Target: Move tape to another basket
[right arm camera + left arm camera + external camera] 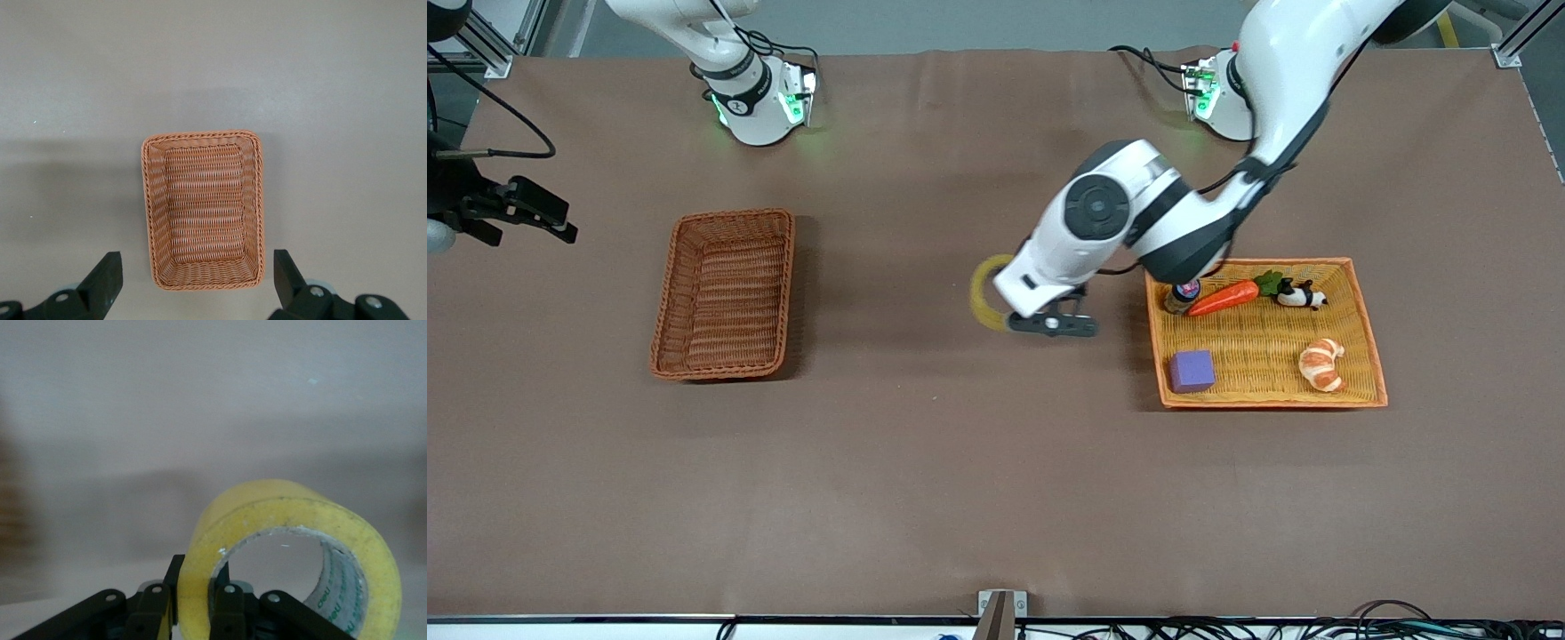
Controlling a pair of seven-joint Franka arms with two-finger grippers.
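Orange-yellow woven tray (pixel 1369 356) sits on brown tablecloth (pixel 960 462), toward the left arm's end of the table.

Inside the tray, w/ clock positions taken from tray centre in the front view:
- purple cube (pixel 1192 371) at approx 8 o'clock, nr the corner closest to the front camera
- croissant (pixel 1321 364) at approx 4 o'clock, well apart from cube
- carrot (pixel 1232 295) w/ green top at approx 11 o'clock, lying tilted
- small dark bottle (pixel 1183 296) at approx 10 o'clock, touching carrot's tip, partly hidden
- black-and-white toy animal (pixel 1301 295) at approx 1 o'clock, just beside carrot's leaves
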